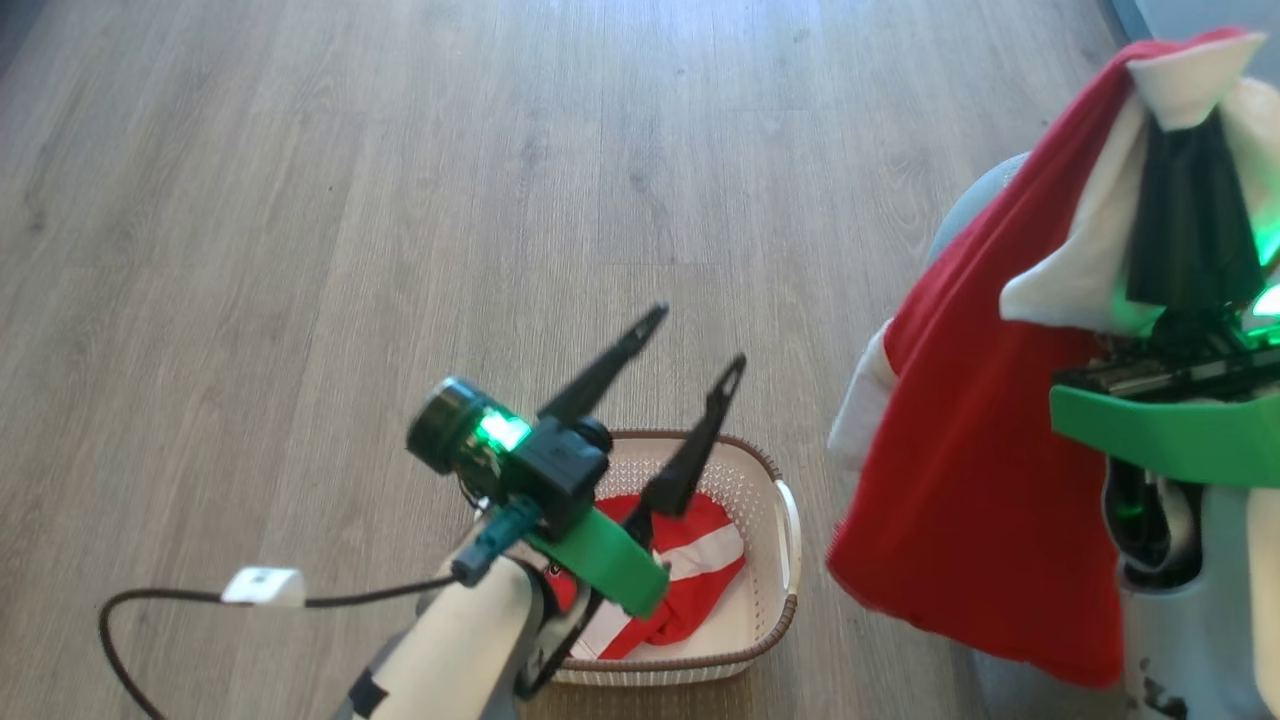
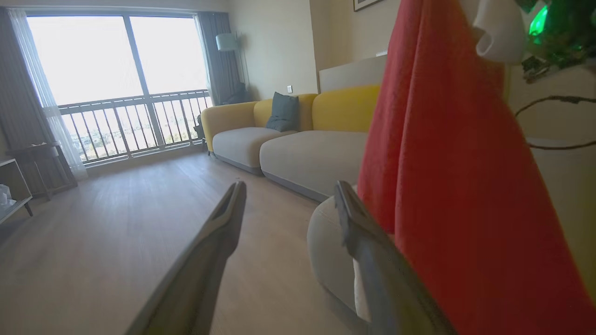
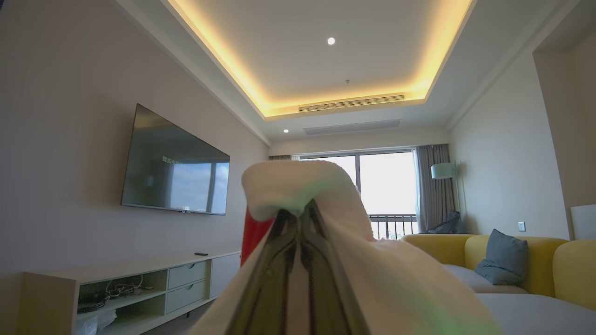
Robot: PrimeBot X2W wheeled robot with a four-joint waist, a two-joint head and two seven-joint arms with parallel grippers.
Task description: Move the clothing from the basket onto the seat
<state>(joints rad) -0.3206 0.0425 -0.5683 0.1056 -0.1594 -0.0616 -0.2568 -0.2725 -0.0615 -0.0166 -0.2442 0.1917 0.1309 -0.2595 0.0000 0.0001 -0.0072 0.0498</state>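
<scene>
The right gripper (image 3: pixel 298 211) points up into a living room, its two dark fingers pressed together on a soft garment (image 3: pixel 298 181). White cloth folds over the tips and spills down the right side, with a strip of red beside the left finger. On the left wall a television (image 3: pixel 175 166) hangs above a low pale cabinet (image 3: pixel 139 288), whose open shelf holds what may be cables. The ceiling (image 3: pixel 344 60) glows warm yellow around its edge. Far back are a bright window (image 3: pixel 379 186), a grey curtain (image 3: pixel 430 200) and a lamp (image 3: pixel 442 170). At right, a yellow sofa (image 3: pixel 435 246) with grey seats carries a blue-grey cushion (image 3: pixel 503 260).
</scene>
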